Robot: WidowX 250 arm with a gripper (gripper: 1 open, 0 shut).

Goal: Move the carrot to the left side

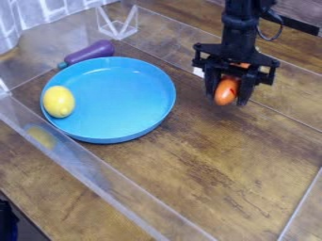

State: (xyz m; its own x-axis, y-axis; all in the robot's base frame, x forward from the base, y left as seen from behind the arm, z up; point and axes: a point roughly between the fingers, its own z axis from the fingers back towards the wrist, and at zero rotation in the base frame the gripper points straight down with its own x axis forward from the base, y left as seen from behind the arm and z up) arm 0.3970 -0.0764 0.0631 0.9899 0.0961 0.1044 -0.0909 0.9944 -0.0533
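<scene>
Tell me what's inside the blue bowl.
A yellow lemon lies at the left side of the blue bowl; nothing else shows inside. The lemon hides the patch directly beneath it.

Wooden table (208, 174) — blue plate (111, 100), purple eggplant (86, 53).

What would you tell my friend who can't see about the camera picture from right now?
A black robot hand holds an orange toy carrot over a brown wooden table. Beside them is a round blue plate with a yellow lemon at its edge, and a purple toy lies behind the plate.
</scene>
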